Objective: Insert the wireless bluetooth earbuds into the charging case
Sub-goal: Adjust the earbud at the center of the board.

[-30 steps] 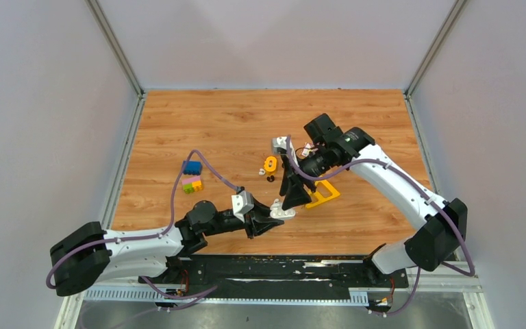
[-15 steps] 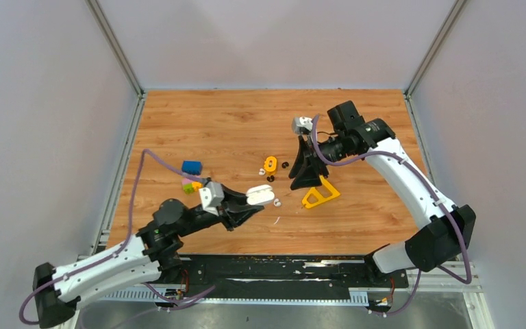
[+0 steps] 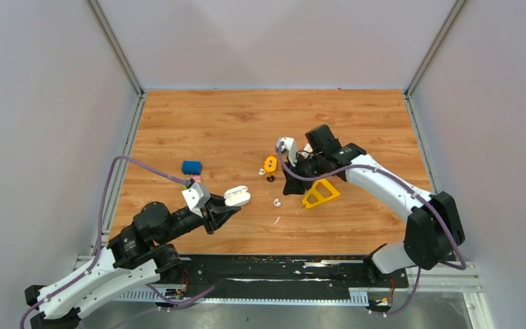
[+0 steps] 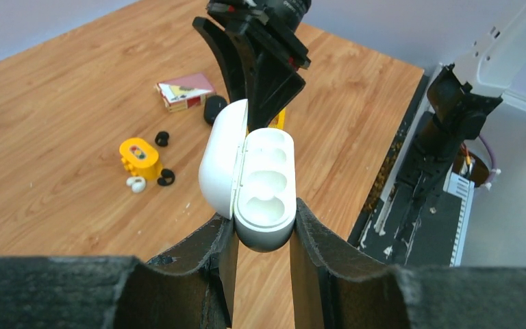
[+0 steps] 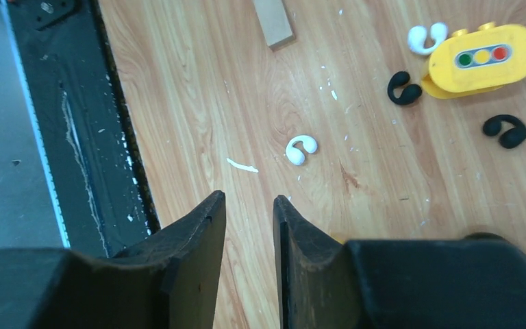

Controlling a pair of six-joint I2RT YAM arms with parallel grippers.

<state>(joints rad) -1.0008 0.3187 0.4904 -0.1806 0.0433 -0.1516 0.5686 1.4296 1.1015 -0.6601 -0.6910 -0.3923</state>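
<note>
Both moved: left gripper (image 4: 264, 221) clamps the withdrawn charging case (image 4: 267, 175), right gripper (image 5: 248, 203) lowered, slightly parted.

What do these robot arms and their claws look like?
The left arm and right arm are white tubes with black joints, a purple cable looping along each. The left gripper and right gripper are black, with two broad tapering fingers each.

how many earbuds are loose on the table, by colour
white buds: 2
black buds: 2
total: 4
</note>
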